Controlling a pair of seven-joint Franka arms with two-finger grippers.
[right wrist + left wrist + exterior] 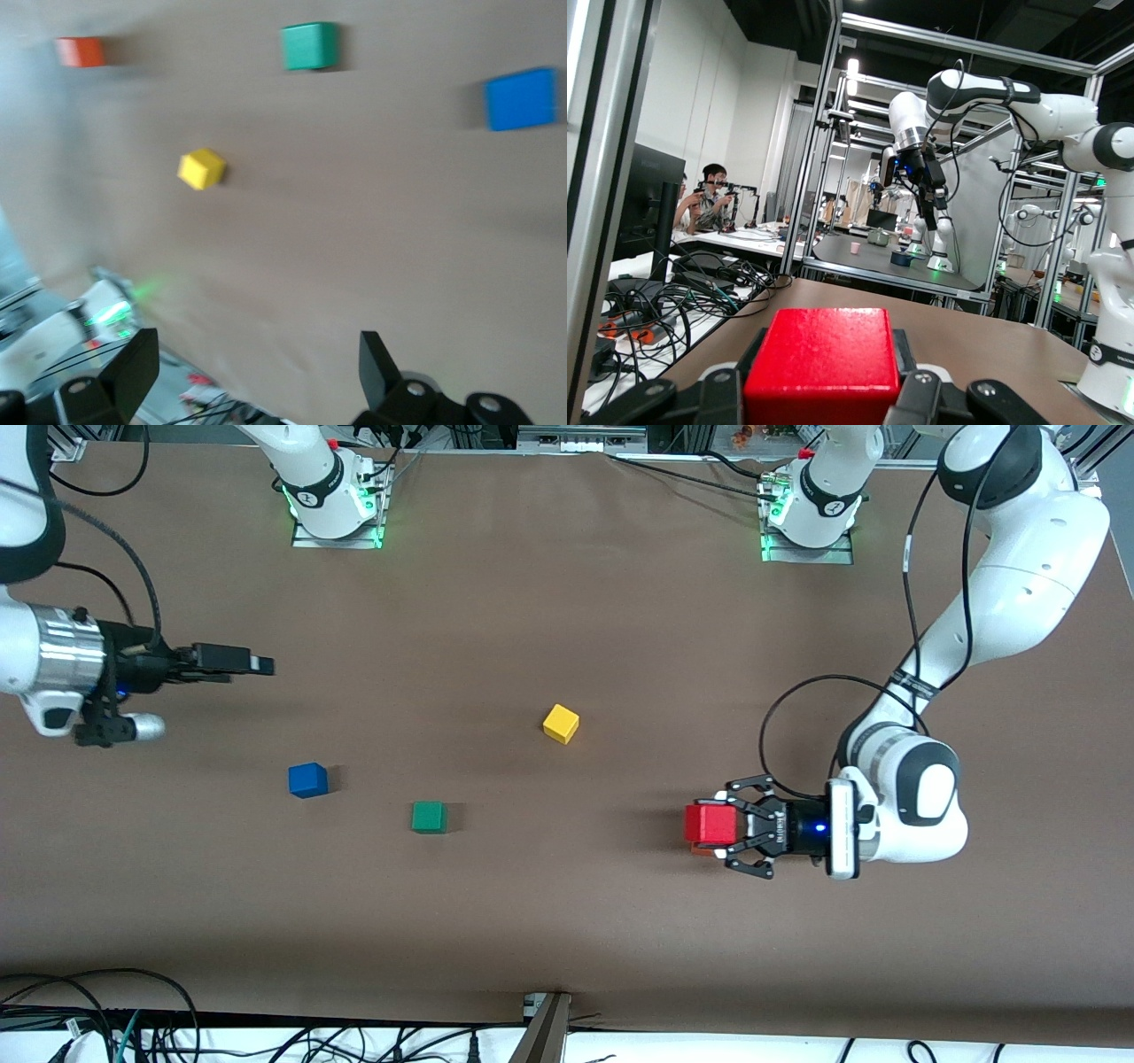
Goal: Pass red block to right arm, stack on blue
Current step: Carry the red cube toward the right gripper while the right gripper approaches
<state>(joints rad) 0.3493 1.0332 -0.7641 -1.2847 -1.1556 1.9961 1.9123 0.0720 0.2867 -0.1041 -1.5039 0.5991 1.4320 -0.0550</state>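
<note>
My left gripper (pixel 719 824) is shut on the red block (pixel 707 822) and holds it level, well above the table toward the left arm's end. The block fills the bottom of the left wrist view (pixel 821 359) between the claw fingers (pixel 718 394). The blue cube (pixel 307 779) sits on the table toward the right arm's end and also shows in the right wrist view (pixel 521 98). My right gripper (pixel 263 664) is open and empty, tilted downward in the air over the table above the blue cube's area. It shows far off in the left wrist view (pixel 932 190).
A green cube (pixel 429 817) lies beside the blue one. A yellow cube (pixel 561 723) lies mid-table. An orange cube (pixel 700 850) peeks out under the held red block. The right wrist view shows the green (pixel 309 45), yellow (pixel 201 168) and orange (pixel 81 51) cubes.
</note>
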